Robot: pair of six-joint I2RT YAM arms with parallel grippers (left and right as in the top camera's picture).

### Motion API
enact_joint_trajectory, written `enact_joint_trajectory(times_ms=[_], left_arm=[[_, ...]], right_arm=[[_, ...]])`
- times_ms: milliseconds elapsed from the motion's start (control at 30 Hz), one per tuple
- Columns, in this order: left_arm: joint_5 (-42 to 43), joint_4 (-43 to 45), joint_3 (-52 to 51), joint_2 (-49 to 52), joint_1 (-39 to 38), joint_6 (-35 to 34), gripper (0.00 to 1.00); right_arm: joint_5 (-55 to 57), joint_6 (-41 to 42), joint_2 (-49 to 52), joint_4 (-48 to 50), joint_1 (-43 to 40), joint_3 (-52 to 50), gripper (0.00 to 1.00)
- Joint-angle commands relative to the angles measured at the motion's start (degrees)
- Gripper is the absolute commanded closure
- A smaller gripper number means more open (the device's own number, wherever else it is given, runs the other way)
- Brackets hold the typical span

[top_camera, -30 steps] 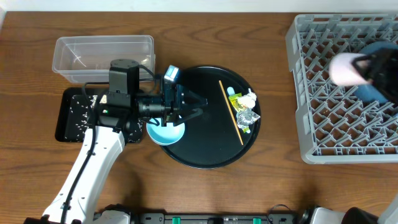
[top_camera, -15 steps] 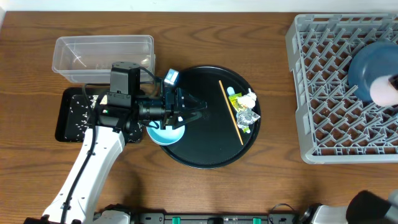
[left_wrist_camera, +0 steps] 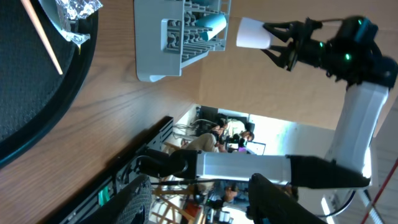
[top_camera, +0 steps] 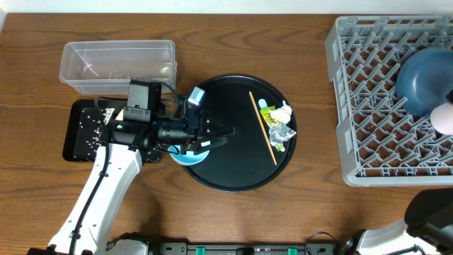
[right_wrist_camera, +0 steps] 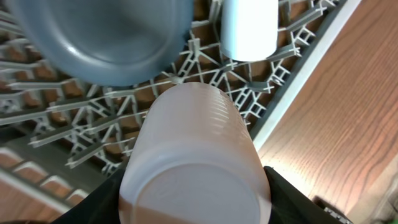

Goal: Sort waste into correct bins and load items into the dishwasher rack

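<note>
My right gripper [right_wrist_camera: 196,206] is shut on the small pink cup [right_wrist_camera: 194,155], held above the grey dishwasher rack [top_camera: 368,106] near its right side; overhead the cup [top_camera: 444,117] shows at the frame's right edge. A dark blue plate [top_camera: 423,76] lies dome-up in the rack. My left gripper [top_camera: 225,132] is open, turned sideways over the round tray's left part, with nothing between its fingers [left_wrist_camera: 138,200]. The light blue bowl [top_camera: 185,156] lies under its wrist. A chopstick [top_camera: 263,128], a yellow-green wrapper [top_camera: 265,108], a silver foil wrapper [top_camera: 281,133] and a tissue wad [top_camera: 284,111] rest on the round tray.
The clear tub [top_camera: 119,64] stands at the back left. In front of it is the shallow black rectangular tray [top_camera: 83,131], speckled with rice. The round black tray [top_camera: 237,173] fills the middle. A white vessel [right_wrist_camera: 249,28] stands in the rack beside the plate.
My right gripper has carried the pink cup from above the dark blue plate to the right and toward the front. The left gripper has shifted slightly toward the front.
</note>
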Motion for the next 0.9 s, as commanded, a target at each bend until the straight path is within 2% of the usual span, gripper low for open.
enact_joint_trajectory(times_ms=[0, 367, 500, 667, 767, 800, 867], left_arm=[[-0.2, -0.2, 0.2, 0.2, 0.0, 3.5, 0.48], [-2.3, -0.1, 0.2, 0.2, 0.0, 3.7, 0.48], [-2.4, -0.2, 0.2, 0.2, 0.0, 3.7, 0.48], [-2.4, -0.3, 0.2, 0.2, 0.0, 3.7, 0.48], [-2.4, -0.3, 0.2, 0.2, 0.0, 3.7, 0.48], [-2.4, -0.3, 0.2, 0.2, 0.0, 3.7, 0.48], [-2.4, -0.3, 0.2, 0.2, 0.0, 3.7, 0.48]], right_arm=[[2.2, 1.5, 2.7, -0.2, -2.1, -0.4, 0.59], [-0.8, 1.7, 8.1, -1.3, -4.4, -0.7, 0.59], [-0.7, 1.7, 8.5, -1.1, -4.4, -0.7, 0.52], [-0.7, 1.7, 8.5, -0.1, -4.4, -2.3, 0.50], [-0.7, 1.7, 8.5, 1.1, -4.4, -4.3, 0.39], [-0.7, 1.7, 8.5, 1.6, -4.4, -4.8, 0.28], [-0.7, 1.7, 8.5, 1.8, -4.4, -5.1, 0.18]])
